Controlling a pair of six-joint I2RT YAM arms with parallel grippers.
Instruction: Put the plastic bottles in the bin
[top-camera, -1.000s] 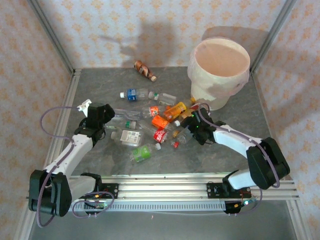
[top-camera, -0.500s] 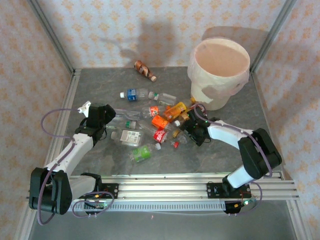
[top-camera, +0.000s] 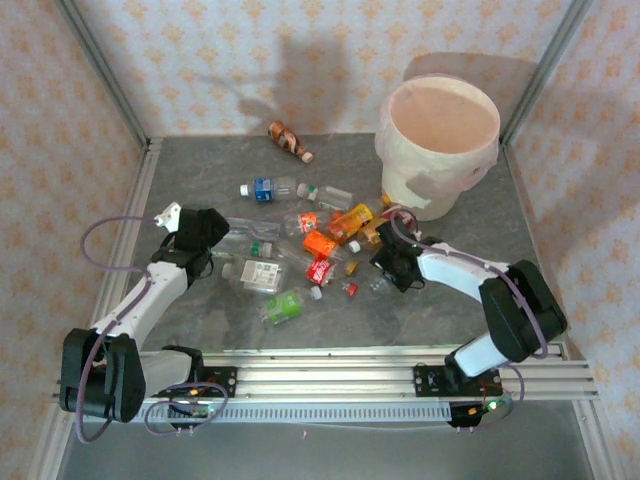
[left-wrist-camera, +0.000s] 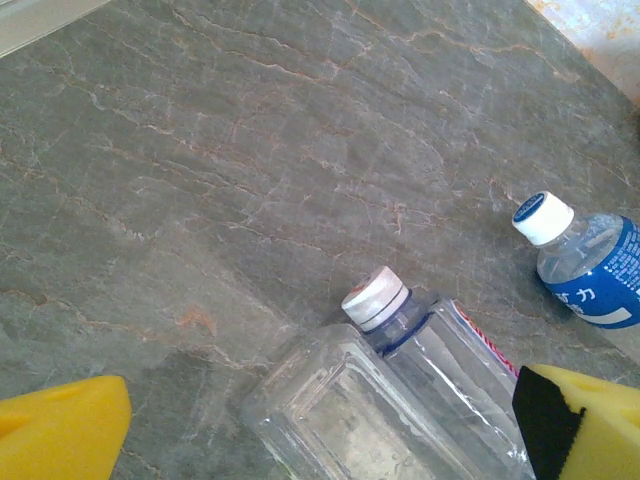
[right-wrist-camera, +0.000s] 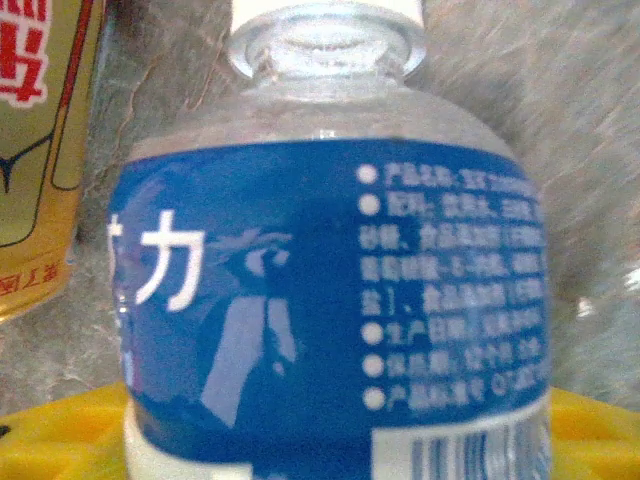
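The right gripper (right-wrist-camera: 330, 450) is straddling a blue-labelled bottle (right-wrist-camera: 330, 300) showing a white "力" and blurred small print; whether it is clamping, I cannot tell. At ten o'clock, a golden bottle (right-wrist-camera: 35, 150) is showing red characters. The left gripper (left-wrist-camera: 320, 420) is hanging wide open over a clear white-capped bottle (left-wrist-camera: 420, 350). The bin (top-camera: 440, 185) is standing at the table's one o'clock.
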